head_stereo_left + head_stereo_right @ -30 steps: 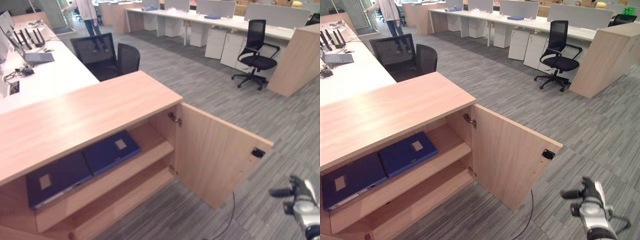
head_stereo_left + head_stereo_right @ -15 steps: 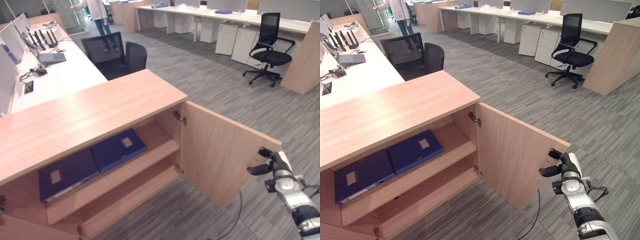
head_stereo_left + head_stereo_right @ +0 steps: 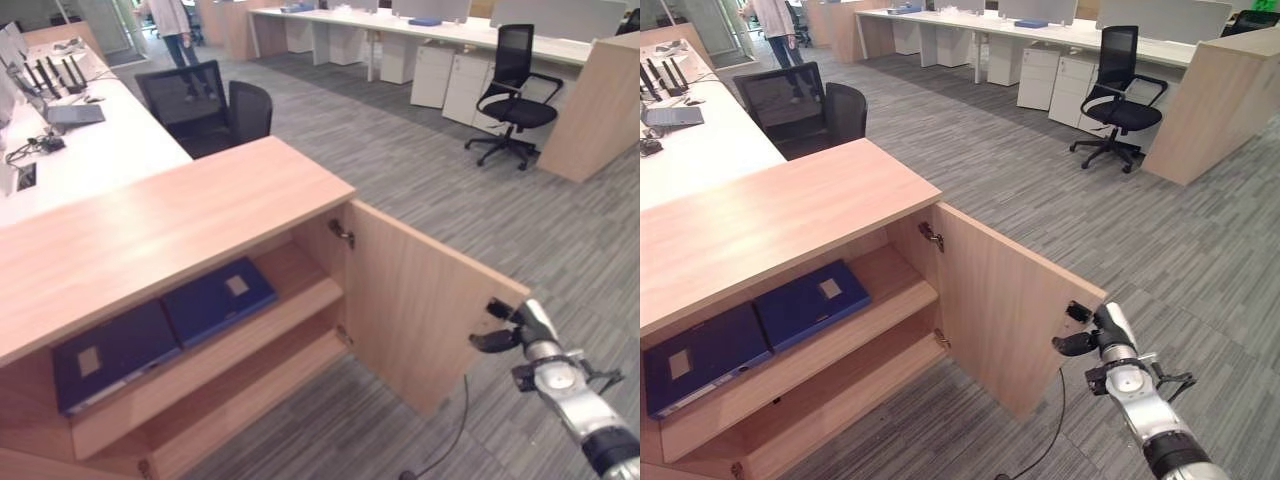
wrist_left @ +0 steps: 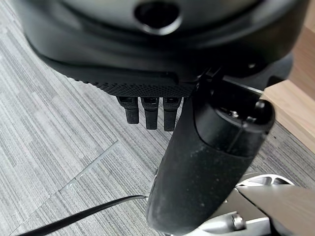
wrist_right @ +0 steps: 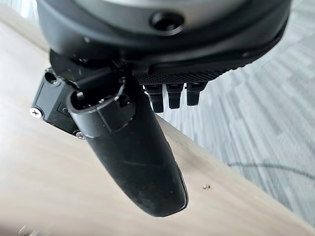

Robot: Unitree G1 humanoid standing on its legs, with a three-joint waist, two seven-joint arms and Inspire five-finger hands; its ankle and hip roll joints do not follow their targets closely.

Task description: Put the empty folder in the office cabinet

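Right robot hand sits at the free edge of your open cabinet door, thumb against its inner face, fingers relaxed, gripping nothing. Two blue folders lie flat on the upper shelf, at 9 o'clock from the door. Left robot hand hangs slack over the carpet.

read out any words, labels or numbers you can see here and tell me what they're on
No text can be read in these views.
Left blue folder: a pale label patch, too small to read.
Right blue folder: a pale label patch, too small to read.
Cabinet door, near the right hand: a small black fitting, no legible marking.
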